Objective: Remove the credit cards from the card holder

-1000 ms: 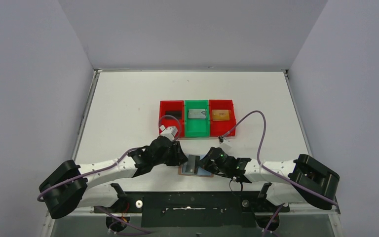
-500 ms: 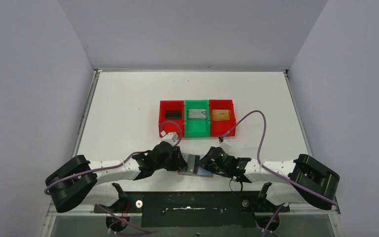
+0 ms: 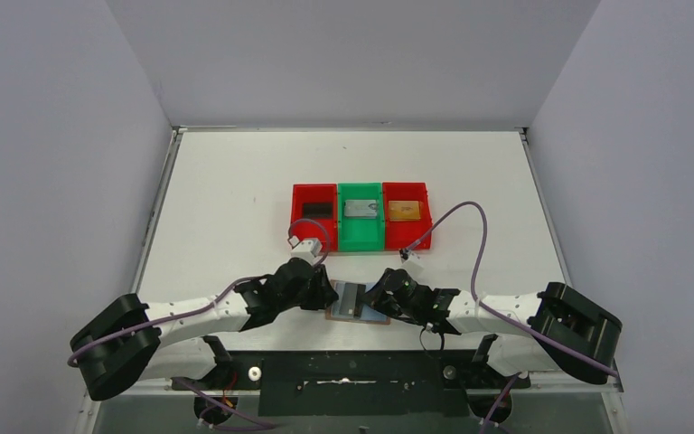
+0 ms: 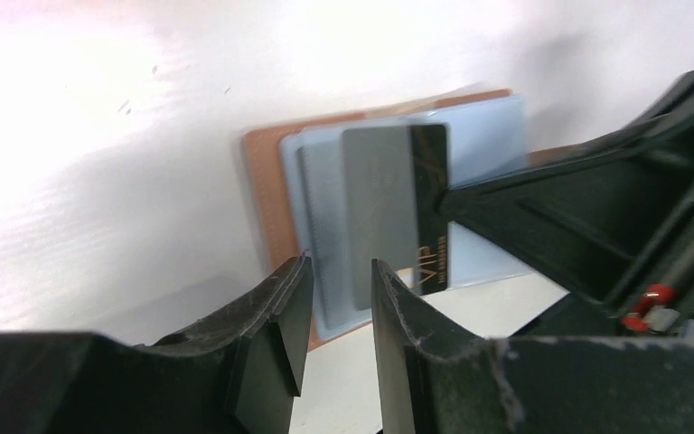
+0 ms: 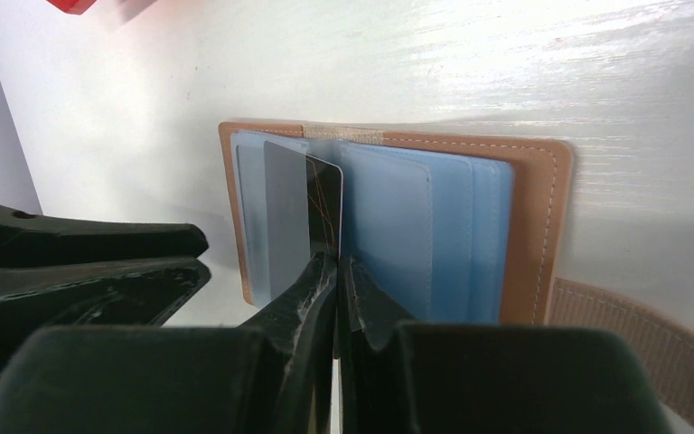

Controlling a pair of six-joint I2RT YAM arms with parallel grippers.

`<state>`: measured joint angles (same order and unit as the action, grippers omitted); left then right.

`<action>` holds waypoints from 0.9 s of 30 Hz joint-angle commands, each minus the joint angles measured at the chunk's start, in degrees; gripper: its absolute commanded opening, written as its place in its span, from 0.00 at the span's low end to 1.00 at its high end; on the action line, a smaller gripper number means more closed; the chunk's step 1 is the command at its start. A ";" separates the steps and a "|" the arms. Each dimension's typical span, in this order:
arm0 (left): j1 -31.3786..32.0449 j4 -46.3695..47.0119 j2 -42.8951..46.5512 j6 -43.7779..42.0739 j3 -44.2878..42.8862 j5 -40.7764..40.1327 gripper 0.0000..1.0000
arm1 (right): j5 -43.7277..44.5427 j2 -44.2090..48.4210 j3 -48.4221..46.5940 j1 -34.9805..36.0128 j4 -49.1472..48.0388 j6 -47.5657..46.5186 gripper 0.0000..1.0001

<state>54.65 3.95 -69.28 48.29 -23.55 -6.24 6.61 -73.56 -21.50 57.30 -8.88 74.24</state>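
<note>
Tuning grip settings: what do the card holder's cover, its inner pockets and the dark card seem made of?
Card holder cover: tan leather or imitation, matte, stitched along the edge. Inner pockets: pale blue, smooth, faintly see-through, likely soft plastic. Dark card: probably stiff plastic, glossy, with gold print.

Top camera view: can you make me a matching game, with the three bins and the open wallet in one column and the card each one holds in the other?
Column A
1. left red bin
2. green bin
3. right red bin
4. card holder

Column B
a. silver-grey card
b. gold-orange card
c. black card
d. gold-lettered VIP card

Pairs: 1-c, 2-a, 3-b, 4-d
</note>
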 commanded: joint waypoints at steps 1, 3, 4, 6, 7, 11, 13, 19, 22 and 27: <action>0.28 3.88 1.41 -2.84 -4.96 0.45 0.30 | 0.67 0.26 -1.67 -0.43 -1.21 -0.71 0.00; 0.28 6.09 -0.06 -3.10 -5.03 2.67 0.30 | 0.60 0.05 -1.86 -0.44 -1.28 -0.84 0.00; 0.28 7.10 -1.04 -3.07 -4.90 3.51 0.30 | 0.60 0.08 -1.95 -0.43 -1.19 -0.91 0.00; 0.28 7.44 -3.34 -2.60 -4.84 4.22 0.30 | 0.64 0.24 -2.05 -0.47 -0.94 -1.10 0.01; 0.28 6.52 -4.61 -2.14 -4.84 4.01 0.30 | 0.68 0.40 -2.06 -0.44 -0.76 -1.18 0.01; 0.19 4.34 -8.71 -1.83 -4.24 3.40 0.29 | 0.78 0.98 -1.88 -0.57 -0.24 -1.14 0.01; 0.28 3.56 -9.99 -0.88 -3.70 2.85 0.26 | 0.76 1.28 -1.68 -0.52 -0.09 -1.12 0.01; 0.54 1.78 -10.61 0.37 -2.71 1.37 0.17 | -0.63 1.66 -0.13 -0.95 -3.30 -0.49 0.03; 0.54 -1.02 -10.16 0.82 -2.89 -0.35 0.11 | -0.66 2.12 1.00 -1.14 -4.86 0.95 0.03; 0.54 -4.26 -9.56 1.01 -3.05 -2.96 0.08 | 1.51 4.75 2.94 -1.44 -3.93 2.57 0.02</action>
<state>54.78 7.20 -78.65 49.32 -26.89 -5.96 5.72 -72.10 -19.88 56.53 -11.20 75.22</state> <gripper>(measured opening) 0.086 0.031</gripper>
